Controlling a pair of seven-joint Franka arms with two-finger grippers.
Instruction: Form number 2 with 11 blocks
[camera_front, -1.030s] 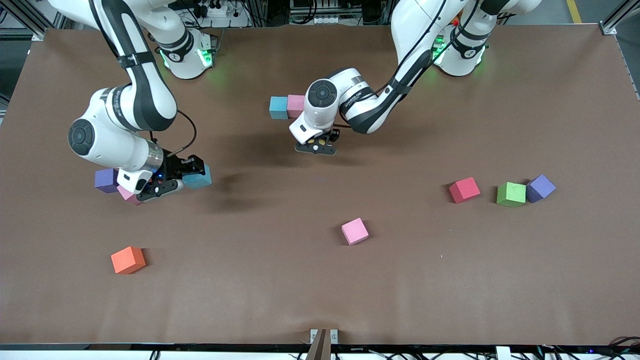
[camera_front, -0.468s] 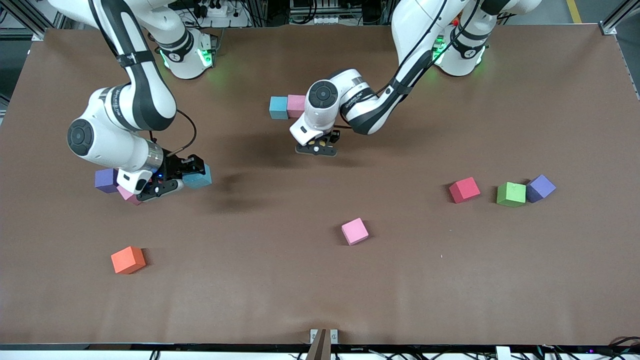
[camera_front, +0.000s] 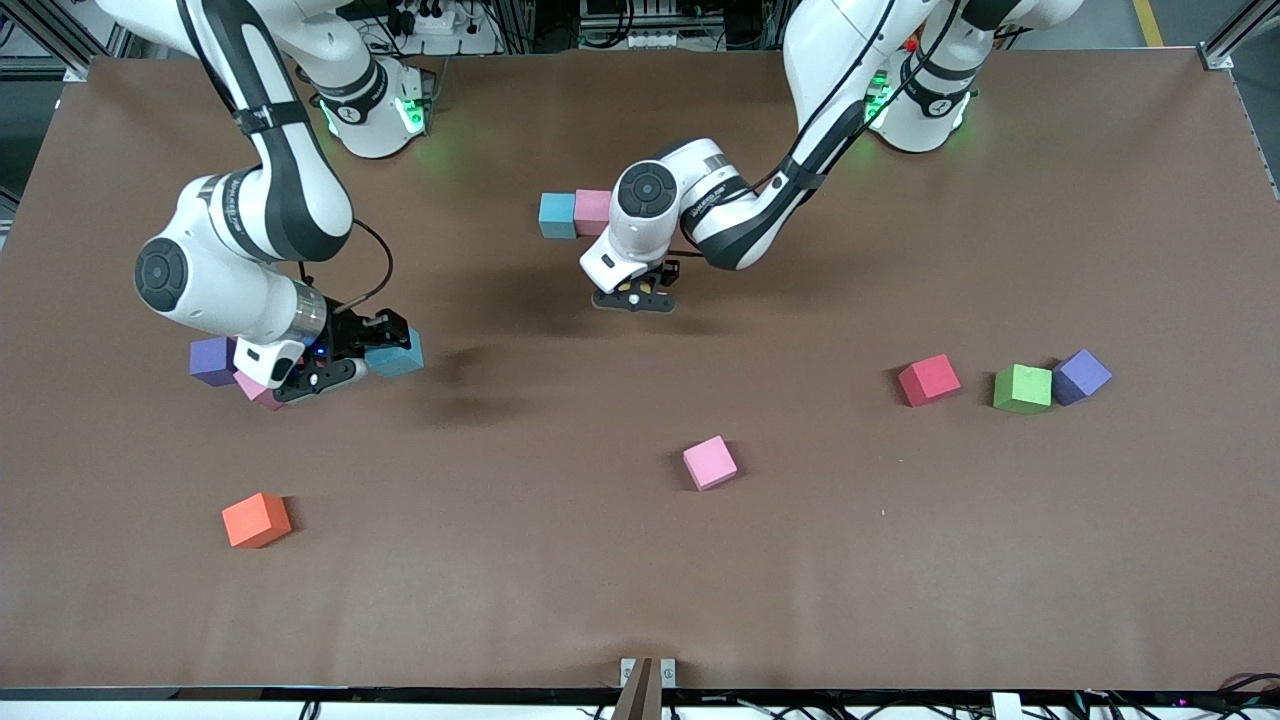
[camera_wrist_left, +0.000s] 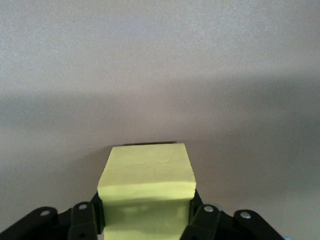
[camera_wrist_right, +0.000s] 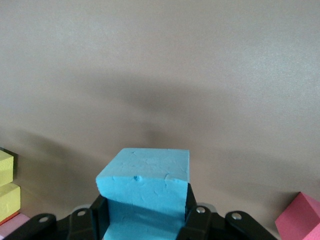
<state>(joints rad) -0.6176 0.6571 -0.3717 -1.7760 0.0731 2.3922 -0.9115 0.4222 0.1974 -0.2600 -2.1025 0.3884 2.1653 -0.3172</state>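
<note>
You are carrying a yellow block (camera_wrist_left: 146, 187) pinched in the left gripper (camera_front: 634, 297) over bare tabletop (camera_front: 800, 560) just beside the started blue-and-pink row (camera_front: 574, 213), while the right gripper (camera_front: 330, 372) is pinching a blue block (camera_wrist_right: 145, 192) well apart from it.

Right gripper (camera_front: 330, 372) grips a blue cube (camera_front: 396, 356). Left gripper (camera_front: 633, 296) hangs over bare table (camera_front: 900, 560) (contents obscured), a blue-pink pair (camera_front: 575, 213) at its eleven o'clock. A pink cube (camera_front: 710, 462) lies at its five o'clock.
</note>
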